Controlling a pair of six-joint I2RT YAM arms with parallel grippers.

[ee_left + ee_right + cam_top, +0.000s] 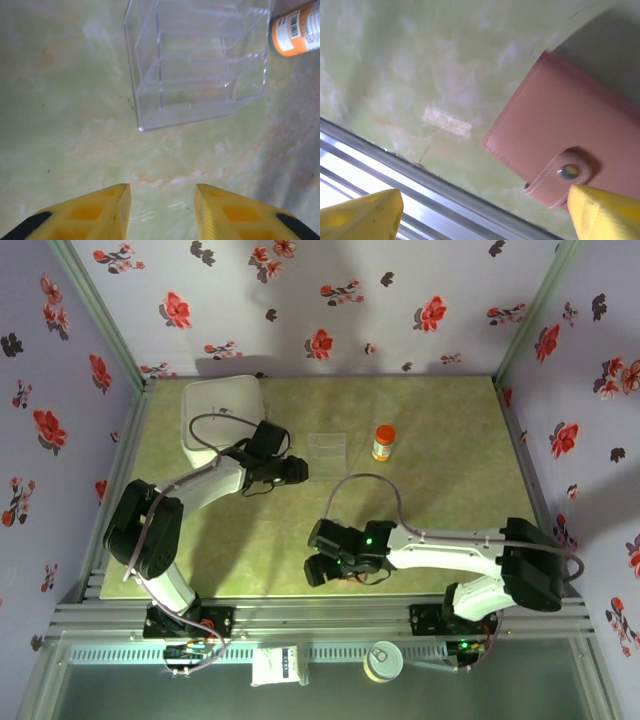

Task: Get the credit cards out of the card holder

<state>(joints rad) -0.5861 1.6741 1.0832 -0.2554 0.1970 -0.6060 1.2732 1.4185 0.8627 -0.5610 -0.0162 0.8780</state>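
Setting: a green marbled tabletop (pixel 450 490) inside walls with a red flower print, seen from above, with both arm bases at 6 o'clock.

Card holder: a pinkish-brown, leather-like card holder (pixel 570 135) lies flat on the tabletop near its 6 o'clock edge, under the right arm's wrist. It is folded shut, and its tab is fastened by a round snap clasp (pixel 568 171).

Right tool: the right tool (pixel 484 192) has its yellow fingers spread wide and grips nothing. In the wrist view, the finger at 5 o'clock has its tip just beside the clasp tab. The other finger, at 7 o'clock, sits over the metal rail (pixel 395 165) along the tabletop edge.

Left tool: the left tool (pixel 161 190) is parted, with bare tabletop showing between its yellow fingers. It holds nothing.

Clear plastic organizer: the clear plastic organizer (pixel 195 65) sits at 3 o'clock from the left tool, near the tabletop's centre.

Orange pill bottle: the orange pill bottle (pixel 383 442) stands upright at 3 o'clock of the organizer, close by.

White box: the white box (pixel 222 418) rests at 10 o'clock on the tabletop.
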